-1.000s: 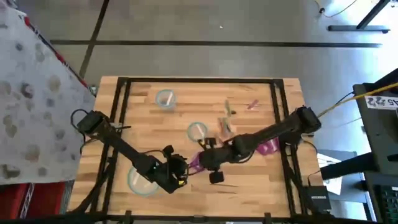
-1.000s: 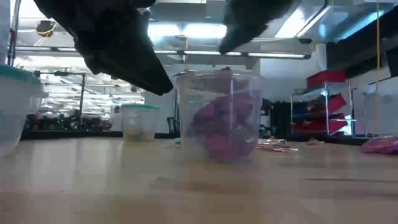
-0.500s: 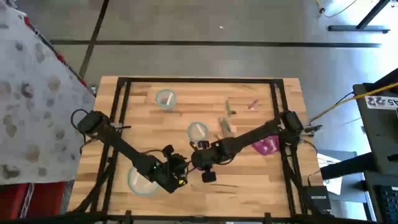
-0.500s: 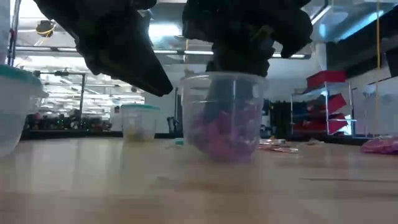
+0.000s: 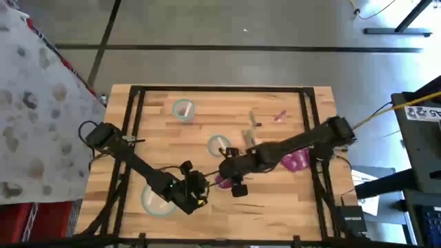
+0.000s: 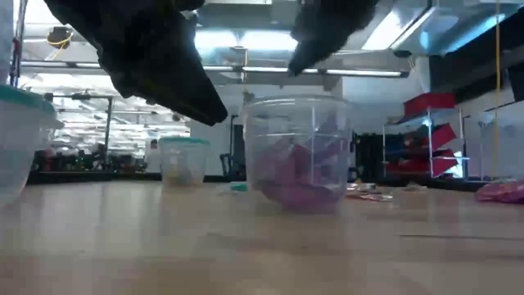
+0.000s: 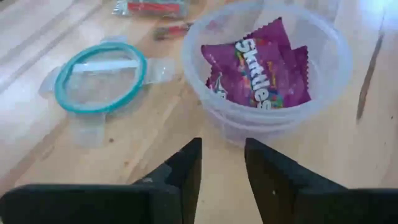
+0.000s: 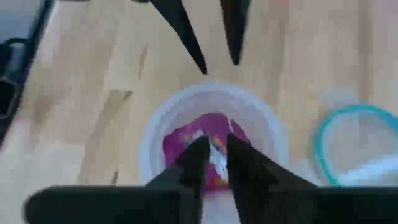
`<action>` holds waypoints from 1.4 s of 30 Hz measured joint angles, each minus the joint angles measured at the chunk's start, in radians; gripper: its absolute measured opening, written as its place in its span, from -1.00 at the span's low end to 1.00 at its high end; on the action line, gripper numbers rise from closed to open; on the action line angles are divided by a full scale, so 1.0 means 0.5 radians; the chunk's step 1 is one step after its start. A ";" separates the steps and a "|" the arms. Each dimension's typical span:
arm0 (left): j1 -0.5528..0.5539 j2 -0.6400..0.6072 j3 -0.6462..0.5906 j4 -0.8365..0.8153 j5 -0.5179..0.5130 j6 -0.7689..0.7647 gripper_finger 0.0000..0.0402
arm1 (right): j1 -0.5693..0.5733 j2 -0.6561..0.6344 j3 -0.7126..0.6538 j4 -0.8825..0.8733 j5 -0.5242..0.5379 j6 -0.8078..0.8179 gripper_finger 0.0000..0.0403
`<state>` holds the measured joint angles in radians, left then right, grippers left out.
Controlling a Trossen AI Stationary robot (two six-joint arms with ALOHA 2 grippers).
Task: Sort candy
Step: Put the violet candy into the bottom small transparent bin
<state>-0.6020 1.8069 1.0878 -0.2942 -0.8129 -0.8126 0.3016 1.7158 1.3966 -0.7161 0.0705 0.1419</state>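
A clear bowl [image 7: 267,62] holds magenta-purple candy packets [image 7: 261,74] and stands on the table near its front middle [image 5: 219,182]. My right gripper [image 8: 214,149] hangs just above the bowl, pointing steeply down, its fingers a little apart and empty; the low view shows it over the rim [image 6: 323,37]. My left gripper [image 7: 221,165] stands open on the bowl's near left side, just short of its wall, with nothing between its fingers. More magenta candy [image 5: 296,162] lies in a pile at the table's right. Thin pieces [image 5: 251,140] lie farther back.
A teal-rimmed lid [image 5: 219,145] lies flat just behind the bowl. A small teal-rimmed container [image 5: 182,109] stands at the far left, a larger clear one [image 5: 155,200] at the near left under my left arm. Bare wood shows at the near right.
My right gripper went toward the table's left and down into the bowl, then rose back out above its rim. The purple packets in the bowl now lie lower and flatter than before.
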 joint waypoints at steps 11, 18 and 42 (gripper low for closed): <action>-0.049 0.000 0.000 -0.002 -0.005 0.002 -0.47 | 0.023 -0.487 -0.460 -0.964 0.486 0.601 0.01; -0.050 0.000 0.000 -0.002 -0.021 0.017 -0.47 | 0.089 -0.640 -1.044 -0.790 0.364 0.982 0.31; 0.015 0.000 0.001 0.158 -0.029 0.160 -0.47 | 0.091 -0.640 -1.598 -0.299 0.386 1.474 -0.74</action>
<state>-0.5948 1.8069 1.0882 -0.2152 -0.8272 -0.7326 0.3473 1.3960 0.5975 -0.8658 0.2633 0.8791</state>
